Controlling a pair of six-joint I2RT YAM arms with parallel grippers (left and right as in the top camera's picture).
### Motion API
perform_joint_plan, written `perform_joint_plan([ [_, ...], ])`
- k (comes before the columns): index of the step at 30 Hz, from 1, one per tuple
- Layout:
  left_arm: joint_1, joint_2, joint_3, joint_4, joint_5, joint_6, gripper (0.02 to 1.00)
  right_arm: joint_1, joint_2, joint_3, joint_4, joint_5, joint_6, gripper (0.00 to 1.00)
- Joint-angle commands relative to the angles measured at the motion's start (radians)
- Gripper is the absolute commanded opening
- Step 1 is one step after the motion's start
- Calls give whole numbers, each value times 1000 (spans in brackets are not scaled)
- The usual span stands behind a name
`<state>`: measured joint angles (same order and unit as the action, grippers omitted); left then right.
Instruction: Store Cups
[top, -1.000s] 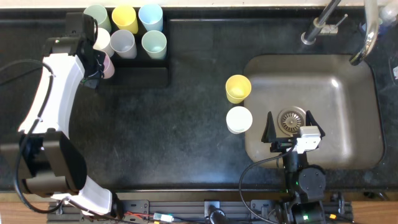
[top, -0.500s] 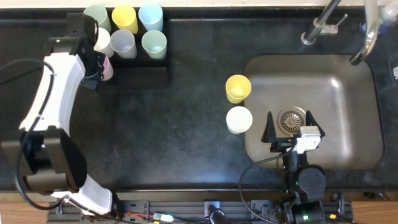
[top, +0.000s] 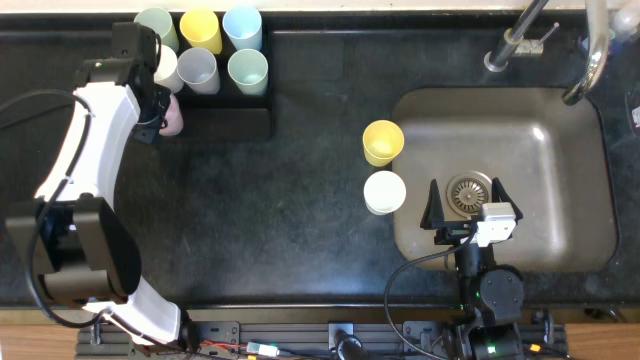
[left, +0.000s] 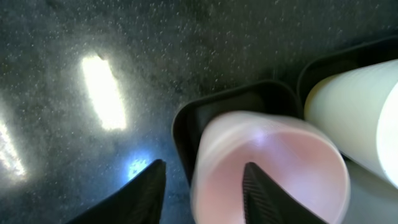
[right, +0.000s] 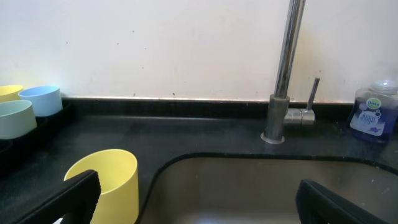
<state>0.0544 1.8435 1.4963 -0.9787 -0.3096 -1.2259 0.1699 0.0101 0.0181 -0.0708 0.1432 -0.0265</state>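
A pink cup (top: 175, 117) (left: 273, 162) stands in a front-left slot of the black rack (top: 240, 122) (left: 217, 109). My left gripper (top: 160, 105) (left: 204, 180) is open astride its rim, one finger inside the cup and one outside. A cream cup (left: 354, 118) sits in the neighbouring slot, and several more cups fill the rack's back rows. A yellow cup (top: 383, 142) (right: 102, 183) and a white cup (top: 384, 192) stand on the counter beside the sink (top: 540, 150). My right gripper (top: 465, 195) (right: 196, 186) hangs open over the sink's near side, holding nothing.
The faucet (top: 515, 35) (right: 285, 74) rises behind the sink, with a blue soap bottle (right: 375, 112) to its right. Dark counter (top: 270, 220) stretches between the rack and the two loose cups.
The left gripper has shifted slightly toward the front of the counter and hides less of the pink cup. The right arm has not moved.
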Motion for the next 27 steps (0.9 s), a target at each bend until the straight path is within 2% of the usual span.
perform_joint_plan([
  [1, 0, -98, 24, -13, -40, 60, 476, -4, -6, -13, 6, 6, -4, 1000],
  [6, -98, -248, 120, 5, -63, 220, 505, -4, -6, -13, 6, 6, -4, 998],
  [9, -235, -273, 233, 29, -13, 397, 529, -4, -6, -13, 6, 6, -4, 996],
  [12, -409, -246, 332, 27, 18, 475, 645, -4, -6, -13, 6, 6, -3, 998],
  [15, -573, -194, 383, 24, 21, 476, 739, -4, -6, -13, 7, 6, -3, 996],
  [19, -731, -82, 424, 22, 40, 444, 752, -4, -6, -13, 6, 6, -3, 998],
  [23, -817, 43, 442, 16, 87, 431, 757, -4, -6, -13, 6, 6, -3, 996],
  [27, -842, 133, 443, -22, 149, 431, 755, -4, -6, -13, 7, 6, -3, 996],
])
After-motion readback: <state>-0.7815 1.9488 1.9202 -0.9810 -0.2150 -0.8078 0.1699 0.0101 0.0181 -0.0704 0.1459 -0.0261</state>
